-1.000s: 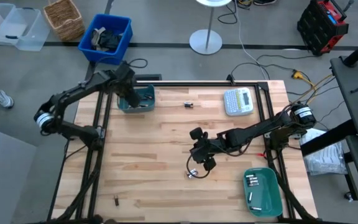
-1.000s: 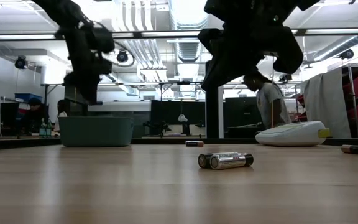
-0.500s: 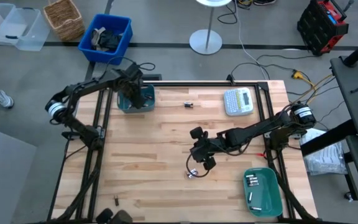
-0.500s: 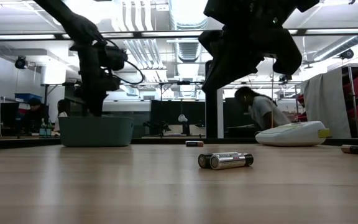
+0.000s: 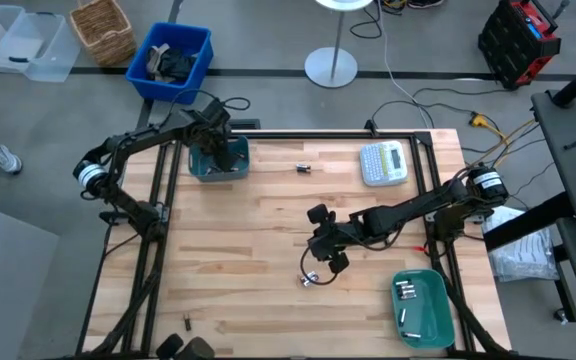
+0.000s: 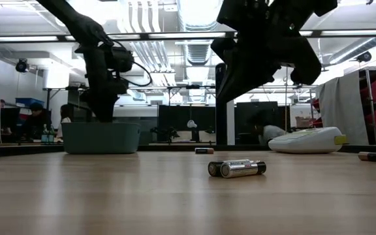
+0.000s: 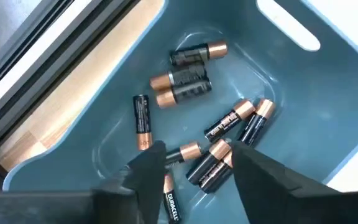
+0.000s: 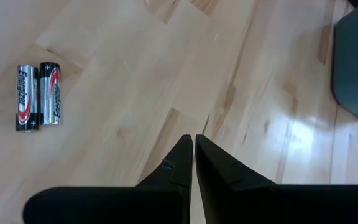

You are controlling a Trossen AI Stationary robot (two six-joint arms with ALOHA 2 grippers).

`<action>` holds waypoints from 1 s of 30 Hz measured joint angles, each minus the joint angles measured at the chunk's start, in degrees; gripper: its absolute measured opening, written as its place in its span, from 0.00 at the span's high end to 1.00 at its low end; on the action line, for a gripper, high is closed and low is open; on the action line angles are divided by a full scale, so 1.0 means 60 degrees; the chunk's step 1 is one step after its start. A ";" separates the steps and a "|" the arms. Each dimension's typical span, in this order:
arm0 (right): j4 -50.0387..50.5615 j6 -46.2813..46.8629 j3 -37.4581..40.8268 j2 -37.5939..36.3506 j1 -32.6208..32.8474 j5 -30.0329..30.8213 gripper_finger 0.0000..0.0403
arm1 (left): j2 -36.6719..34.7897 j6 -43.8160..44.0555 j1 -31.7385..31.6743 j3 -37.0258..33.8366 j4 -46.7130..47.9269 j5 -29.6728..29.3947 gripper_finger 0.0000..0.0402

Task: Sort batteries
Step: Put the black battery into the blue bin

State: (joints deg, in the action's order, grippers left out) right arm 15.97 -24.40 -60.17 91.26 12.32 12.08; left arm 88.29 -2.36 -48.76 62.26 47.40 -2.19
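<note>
The batteries are small metal cylinders, rigid, smooth and a bit slippery; they look light but dense for their size, and they roll easily on the wood. Best hold, I judge, is across the middle of the body with the fingers square to the long axis, not at the ends.

The left gripper (image 7: 191, 171) hangs over the teal-blue plastic bin (image 5: 200, 172) at the far left of the light wooden slatted table (image 5: 238, 260). Its fingers stand apart and nothing is between them. Directly below lie the black-and-copper batteries (image 7: 185, 81), approx. eight, loose on the bin floor; two are very near the fingertips, but I cannot tell if they touch.

The right gripper (image 8: 194, 144) hovers over the table centre, fingers pressed together, holding nothing. The two silver batteries with red-black labels (image 8: 38, 96) lie side by side, touching, on bare wood just beside it, not under it. In the high view they are just nearer than the gripper (image 5: 309, 279).

More silvery cells rest in the green plastic tray (image 5: 430, 322) at the near right. One dark cell (image 5: 303, 168) lies alone far-centre, another (image 5: 185, 323) at the near left edge.
</note>
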 joint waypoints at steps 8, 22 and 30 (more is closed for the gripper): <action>0.0000 0.0268 0.0131 0.0000 -0.0090 0.0002 0.97 | -0.0744 0.0089 0.1042 -0.0072 -0.0064 0.0111 0.56; 0.0007 0.1534 0.0425 0.0000 -0.0437 0.0007 0.97 | -0.3792 0.1719 0.6257 -0.1121 -0.1430 -0.2117 0.56; 0.0000 0.1985 0.0425 0.0000 -0.0437 0.0014 0.97 | -0.4739 0.3465 0.8672 -0.2421 -0.1826 -0.3490 0.56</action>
State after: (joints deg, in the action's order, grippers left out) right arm 15.97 -12.49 -57.63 91.26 9.69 12.16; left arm 59.86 18.43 3.27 47.73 36.44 -23.13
